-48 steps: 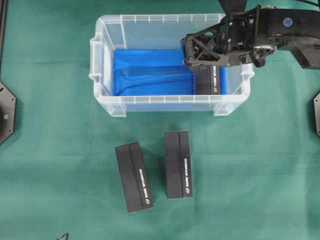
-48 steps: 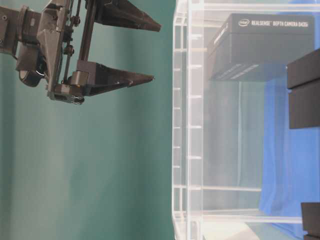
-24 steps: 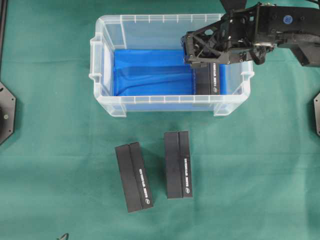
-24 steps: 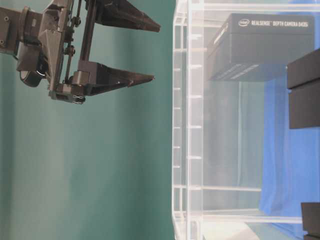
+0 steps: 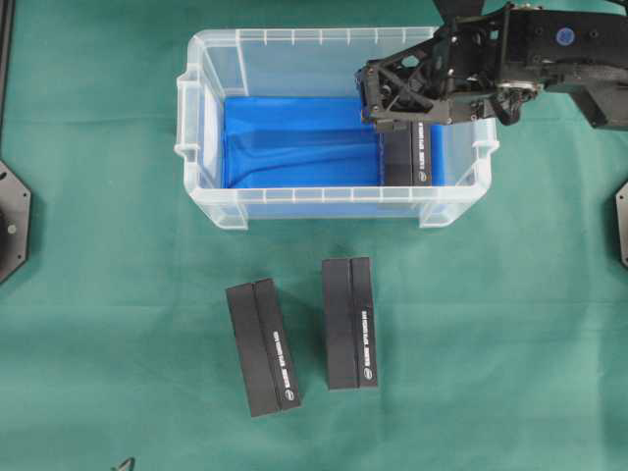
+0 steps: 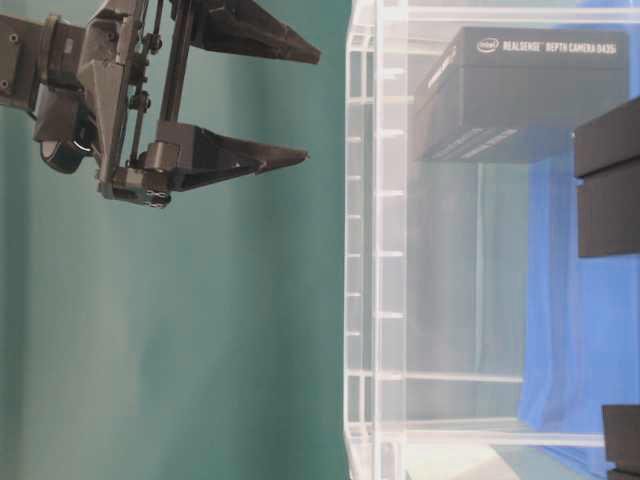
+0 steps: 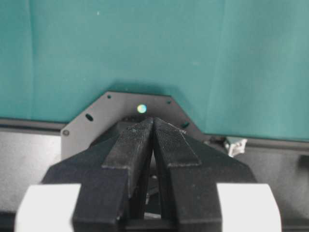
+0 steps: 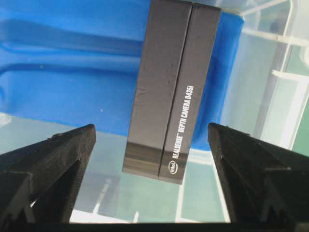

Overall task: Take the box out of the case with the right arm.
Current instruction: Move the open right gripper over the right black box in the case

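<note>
Above the case's (image 5: 334, 201) right end, right tool (image 5: 378, 98) spread wide over the box (image 5: 407, 157), free of the walls.

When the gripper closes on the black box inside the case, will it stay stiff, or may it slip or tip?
The black box has straight edges and flat faces, so it probably stays stiff. Its smooth, slightly glossy sides may slip a little. It stands on a narrow side on the blue sheet, so tipping seems possible.
</note>
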